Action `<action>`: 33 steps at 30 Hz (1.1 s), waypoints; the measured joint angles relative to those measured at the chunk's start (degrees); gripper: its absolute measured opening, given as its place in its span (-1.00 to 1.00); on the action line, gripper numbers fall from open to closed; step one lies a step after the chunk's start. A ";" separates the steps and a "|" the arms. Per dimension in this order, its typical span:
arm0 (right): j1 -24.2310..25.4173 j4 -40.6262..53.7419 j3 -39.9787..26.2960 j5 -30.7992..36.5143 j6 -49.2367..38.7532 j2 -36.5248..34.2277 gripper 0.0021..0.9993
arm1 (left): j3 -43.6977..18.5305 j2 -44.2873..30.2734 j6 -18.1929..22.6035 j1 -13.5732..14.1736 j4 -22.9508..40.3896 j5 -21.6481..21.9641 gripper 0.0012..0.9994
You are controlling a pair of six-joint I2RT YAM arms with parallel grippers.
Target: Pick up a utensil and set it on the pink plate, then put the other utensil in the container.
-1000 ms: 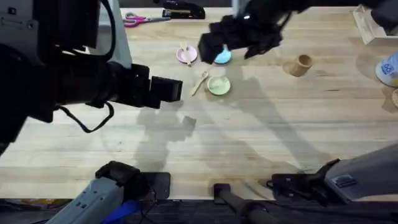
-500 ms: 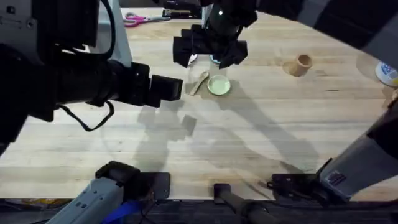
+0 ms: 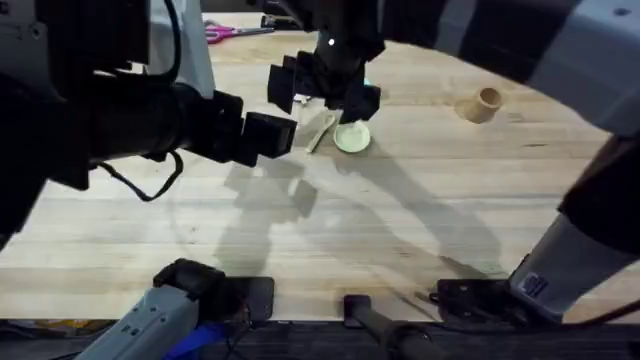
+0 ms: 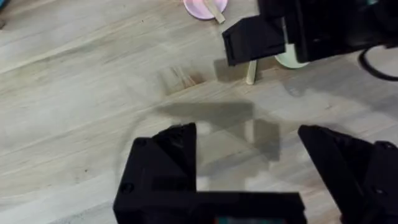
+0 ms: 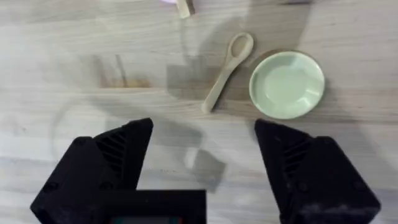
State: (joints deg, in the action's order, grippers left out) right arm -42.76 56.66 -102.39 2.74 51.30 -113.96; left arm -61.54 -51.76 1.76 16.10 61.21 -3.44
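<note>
While over the bench's far half, right gripper (image 5: 205, 163) now shifted above spoon (image 5: 227, 70), fingers spread, empty. Pink plate (image 4: 205, 7) already carrying one utensil; cup (image 3: 483, 103) well apart, rightward. Left gripper (image 4: 249, 163) spread, idle.

right gripper (image 3: 322, 88) | we see it shifted left across the plates | now above the wooden spoon (image 5: 227, 70)

two utensils (image 5: 226, 70) (image 4: 214, 10), three plates (image 5: 286, 84) (image 4: 202, 7), one wooden cup (image 3: 484, 103), one pair of scissors (image 3: 222, 32)
</note>
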 joint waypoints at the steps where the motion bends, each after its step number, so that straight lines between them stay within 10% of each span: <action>1: -0.09 -0.03 0.00 0.00 0.71 -0.57 1.00 | 0.00 0.28 0.21 0.00 -0.08 0.00 0.99; 33: -0.72 -3.34 -0.13 2.28 16.97 -5.84 0.99 | 0.00 3.01 1.11 0.00 -0.59 -1.51 0.99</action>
State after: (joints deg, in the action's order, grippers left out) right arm -43.48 53.32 -102.52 5.02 68.27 -119.80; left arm -61.54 -48.75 2.87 16.10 60.62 -4.95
